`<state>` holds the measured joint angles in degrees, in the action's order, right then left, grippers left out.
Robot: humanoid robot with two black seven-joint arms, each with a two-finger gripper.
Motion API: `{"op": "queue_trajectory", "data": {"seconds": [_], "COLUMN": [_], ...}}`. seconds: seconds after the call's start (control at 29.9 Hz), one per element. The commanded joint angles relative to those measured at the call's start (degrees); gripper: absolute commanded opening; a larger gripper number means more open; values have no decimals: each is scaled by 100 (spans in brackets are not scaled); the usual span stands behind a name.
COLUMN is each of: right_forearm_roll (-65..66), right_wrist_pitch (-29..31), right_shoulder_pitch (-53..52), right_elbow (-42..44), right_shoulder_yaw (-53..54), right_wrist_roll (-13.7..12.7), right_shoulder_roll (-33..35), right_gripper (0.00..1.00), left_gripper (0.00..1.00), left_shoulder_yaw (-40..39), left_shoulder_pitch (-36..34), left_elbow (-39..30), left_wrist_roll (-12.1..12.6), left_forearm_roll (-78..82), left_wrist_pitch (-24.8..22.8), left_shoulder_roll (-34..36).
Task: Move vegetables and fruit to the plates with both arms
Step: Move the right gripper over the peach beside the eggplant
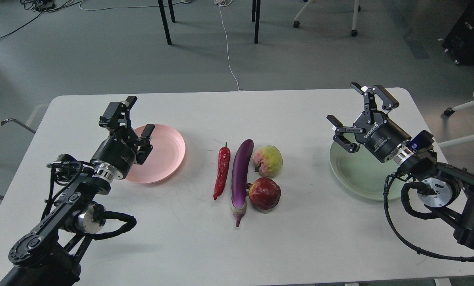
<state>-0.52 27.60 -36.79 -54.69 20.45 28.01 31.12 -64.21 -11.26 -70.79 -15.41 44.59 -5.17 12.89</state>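
Both hands are wide open and hold nothing, the left hand (138, 115) and pink plate (169, 153) left of the eggplant (241, 174), the right hand (360, 115) and green plate (356, 174) right of it.

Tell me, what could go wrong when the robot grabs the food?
The eggplant lies close between the chili pepper and the dark red fruit, so an open tool reaching in might bump a neighbor. The round yellow-green fruit could roll if nudged. Both tools, left and right, may crowd at the middle.
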Motion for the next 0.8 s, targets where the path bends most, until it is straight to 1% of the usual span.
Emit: {"op": "queue_trajectory", "data": {"seconds": [0.0,0.1,0.17,0.23,0.3,0.37,0.47,0.54,0.6,0.64,0.7,0.77], "right_forearm_roll": [8,113,551,1358,2376,3273,4356,5128,6007,6568,7387,7812], "right_wrist_pitch": [0,0,0,0,0,9,9,9,-9,-52,-184,-587], "right_shoulder_pitch": [32,-99,-458,-950,-1460,-2083,-3164,-4024,-4729,-5045,-5390,-5479], "right_elbow": [-24,-68,-164,-261,-401,-551,-770,-964,-1052,-1052,-1009,-965], "right_shoulder_yaw": [3,-14,-32,-111,-216,-513,-1513,-2479,-3376,-3859,-4511,-4891], "right_wrist_roll": [-1,-1,-1,-1,-1,-1,-1,-1,-1,-1,-1,-1], "right_shoulder_roll": [69,244,473,692,860,974,975,879,546,266,-87,-325], "right_gripper": [99,99,99,99,99,99,99,99,98,98,97,96], "left_gripper": [98,98,98,98,98,98,98,98,98,98,98,98], "left_shoulder_yaw": [22,31,22,22,83,136,172,163,172,172,172,172], "left_shoulder_pitch": [1,-8,-43,-69,-122,-323,-491,-500,-500,-500,-474,-421], "left_elbow": [12,12,12,12,12,12,3,-14,-58,-93,-189,-278], "left_wrist_roll": [-15,-15,-32,-137,-304,-322,-357,-392,-454,-463,-481,-481], "left_forearm_roll": [32,24,-20,-47,-29,-3,-38,-29,-29,-29,-29,-29], "left_wrist_pitch": [-2,-20,-37,-72,-107,-169,-187,-187,-187,-187,-187,-178], "left_shoulder_roll": [-6,55,81,213,415,608,679,688,688,688,688,679]}}
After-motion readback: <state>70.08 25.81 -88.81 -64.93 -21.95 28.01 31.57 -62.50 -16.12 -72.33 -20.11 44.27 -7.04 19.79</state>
